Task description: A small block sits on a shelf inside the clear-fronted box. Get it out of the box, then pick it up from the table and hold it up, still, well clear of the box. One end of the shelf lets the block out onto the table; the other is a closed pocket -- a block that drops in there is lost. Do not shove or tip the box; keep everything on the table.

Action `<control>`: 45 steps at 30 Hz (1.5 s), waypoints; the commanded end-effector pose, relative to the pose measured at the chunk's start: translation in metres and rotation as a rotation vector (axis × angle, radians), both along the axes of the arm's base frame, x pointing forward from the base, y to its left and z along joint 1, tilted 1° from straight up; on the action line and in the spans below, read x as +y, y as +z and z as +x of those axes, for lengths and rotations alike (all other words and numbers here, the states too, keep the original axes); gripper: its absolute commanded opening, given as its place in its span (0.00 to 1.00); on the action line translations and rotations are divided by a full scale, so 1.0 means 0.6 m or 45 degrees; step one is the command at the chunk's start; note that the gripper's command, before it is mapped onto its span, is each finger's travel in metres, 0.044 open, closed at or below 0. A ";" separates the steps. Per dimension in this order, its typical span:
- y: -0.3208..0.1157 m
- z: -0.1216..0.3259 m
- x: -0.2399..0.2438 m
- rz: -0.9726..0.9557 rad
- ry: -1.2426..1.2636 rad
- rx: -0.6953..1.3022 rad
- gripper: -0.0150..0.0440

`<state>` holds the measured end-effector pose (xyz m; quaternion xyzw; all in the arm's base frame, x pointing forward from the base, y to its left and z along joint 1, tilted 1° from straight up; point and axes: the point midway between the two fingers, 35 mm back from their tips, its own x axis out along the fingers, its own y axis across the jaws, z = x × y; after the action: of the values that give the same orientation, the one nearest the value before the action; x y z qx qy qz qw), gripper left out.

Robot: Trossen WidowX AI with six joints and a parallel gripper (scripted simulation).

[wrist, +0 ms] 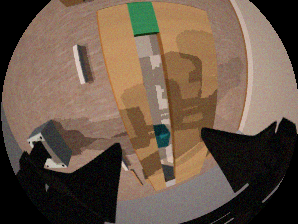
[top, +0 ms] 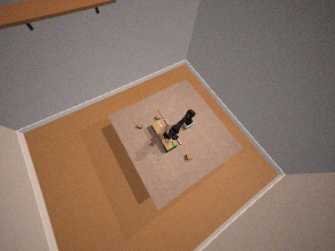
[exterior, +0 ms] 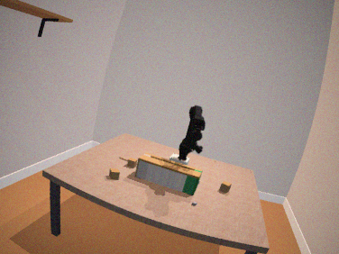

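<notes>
Wooden table [exterior: 90, 167] in grey-walled room, clear-fronted box [exterior: 168, 174] with green end, gripper [wrist: 162, 163] above it, fingers apart, empty, no legible markings.

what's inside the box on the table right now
Through a slot in the top of the box, the wrist view shows a small teal block on grey shelving. The open claw hovers above, empty. The wooden top hides the rest.

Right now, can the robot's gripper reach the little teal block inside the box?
Probably yes. The open gripper hangs right above the box, and the wrist view shows a slot along the top with the teal block showing through it. Nothing covers the slot, though it looks narrow for the wide-spread fingers.
</notes>
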<state>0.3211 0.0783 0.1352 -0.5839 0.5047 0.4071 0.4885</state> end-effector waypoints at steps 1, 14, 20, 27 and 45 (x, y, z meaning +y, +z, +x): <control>-0.017 -0.042 -0.037 -0.195 0.085 0.177 0.93; -0.024 -0.041 -0.037 -0.195 0.085 0.177 0.93; -0.040 -0.040 -0.037 -0.195 0.085 0.177 0.93; -0.059 -0.039 -0.038 -0.195 0.085 0.177 0.93; -0.108 -0.042 -0.041 -0.196 0.085 0.177 0.93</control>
<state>0.2983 0.0554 0.0778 -0.6062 0.5453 0.4211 0.3973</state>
